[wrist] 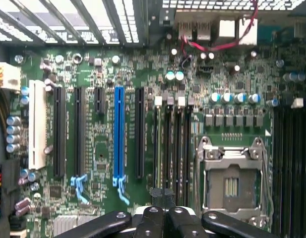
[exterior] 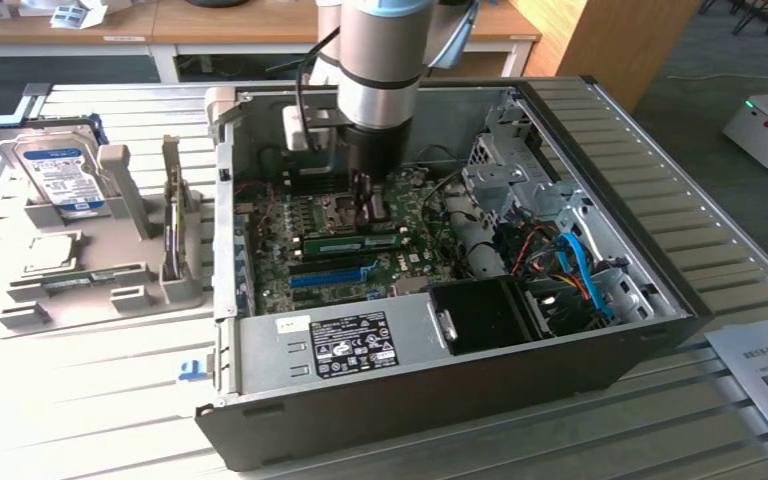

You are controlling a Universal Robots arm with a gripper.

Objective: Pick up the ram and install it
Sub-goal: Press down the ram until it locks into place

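Observation:
In the exterior view a green ram stands on edge in a slot on the motherboard, between the blue slot and the CPU socket. My gripper reaches down into the open computer case just beyond that stick. The wrist view looks straight down on the board, with my gripper shut and its dark tips in line with the black memory slots. I see nothing held between the fingers. Whether the tips touch the ram I cannot tell. Another green stick lies in the grey holder outside the case.
The case walls surround the arm, with a drive cage, cables and a black fan housing on the exterior view's right. A hard drive stands in the grey holder on the left. The empty CPU socket lies beside the memory slots.

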